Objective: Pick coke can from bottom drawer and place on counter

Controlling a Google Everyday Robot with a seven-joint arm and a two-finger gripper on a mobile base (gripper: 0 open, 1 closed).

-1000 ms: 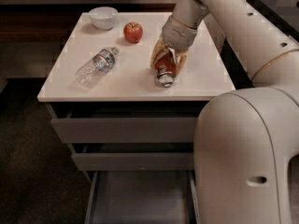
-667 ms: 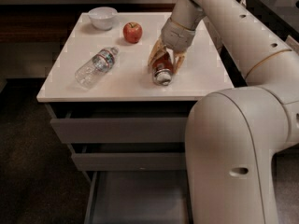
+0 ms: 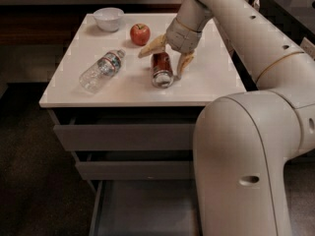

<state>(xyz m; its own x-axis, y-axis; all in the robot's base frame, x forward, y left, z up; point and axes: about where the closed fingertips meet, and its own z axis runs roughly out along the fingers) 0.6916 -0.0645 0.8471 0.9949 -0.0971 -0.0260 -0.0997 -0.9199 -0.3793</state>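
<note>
The coke can point(image 3: 162, 70) lies on its side on the white counter point(image 3: 123, 90), its silver end facing the front. My gripper point(image 3: 166, 59) hovers just over the can's far end, with its tan fingers point(image 3: 152, 46) spread wide on either side and open. The can rests free on the counter. The bottom drawer point(image 3: 142, 210) is pulled out below, showing its dark grey interior, with the arm's big white body covering its right part.
A clear water bottle point(image 3: 101, 71) lies on the counter left of the can. A red apple point(image 3: 140, 34) and a white bowl point(image 3: 109, 18) sit at the back. Two shut grey drawers point(image 3: 123, 136) are above the open one.
The gripper has opened and let go of the can, which now lies free on the counter. The arm has shifted a little.
</note>
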